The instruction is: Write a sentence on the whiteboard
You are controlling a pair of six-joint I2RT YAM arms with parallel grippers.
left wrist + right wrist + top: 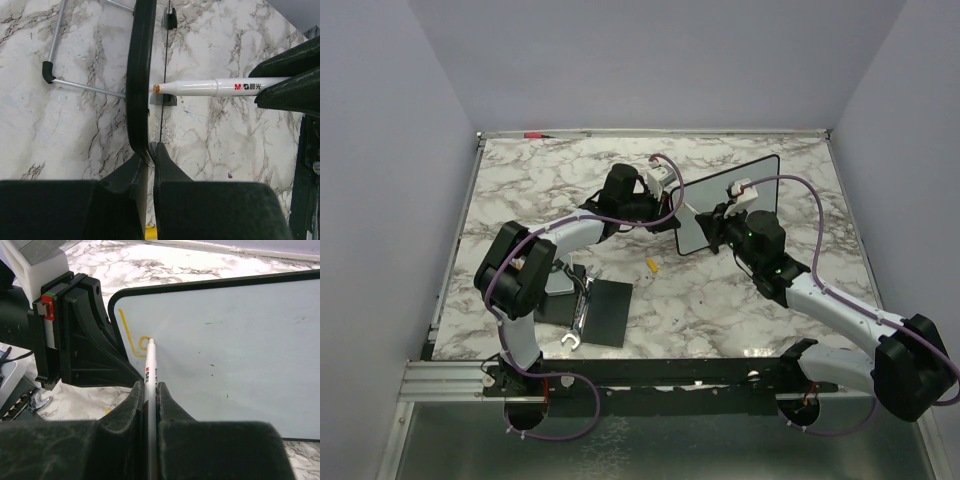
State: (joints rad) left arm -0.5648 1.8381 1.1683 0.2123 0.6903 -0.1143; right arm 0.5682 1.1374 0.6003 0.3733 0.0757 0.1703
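**First strokes going on**

The whiteboard (765,180) is standing propped toward the counter's (720,300) far right corner. The left pincer (152,147) is clamping its frame at the edge beside the writing. The right pincer (150,385) is gripping the marker (150,365), its tip touching the sentence (132,342), which is just beginning at the upper left. Light, even tip pressure and small level strokes against the braced board seem the best approach.

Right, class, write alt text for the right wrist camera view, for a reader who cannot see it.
The right gripper pinches a slim white marker pen, its tip touching a black-framed white rectangular whiteboard near the upper left corner. A few yellow-orange handwritten strokes sit there; the rest is unwritten.
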